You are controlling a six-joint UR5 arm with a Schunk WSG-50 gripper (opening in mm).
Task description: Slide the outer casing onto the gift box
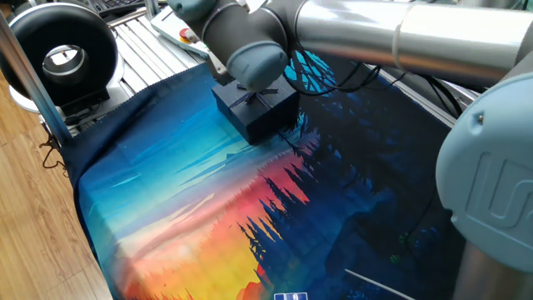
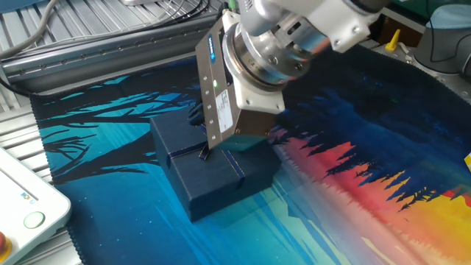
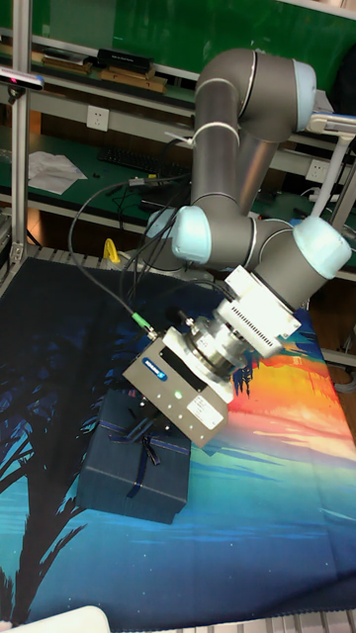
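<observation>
the outer casing [image 3: 135,467], its thin ribbon bow [image 3: 146,449] on top, sits flat on the forest-sunset mat [image 1: 191,217] near its far blue corner. my gripper [image 2: 221,143] hangs low over the casing's top beside the bow; its fingers are hidden, so i cannot tell whether they are apart or closed.

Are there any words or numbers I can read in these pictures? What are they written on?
None can be read for sure.
Blue label on the hand's grey body: print too small to read.
Raised mark on the grey robot arm joint: cut off by the picture's edge, unreadable.
Small label on the white control box: too blurred.
The outer casing shows no writing.
</observation>
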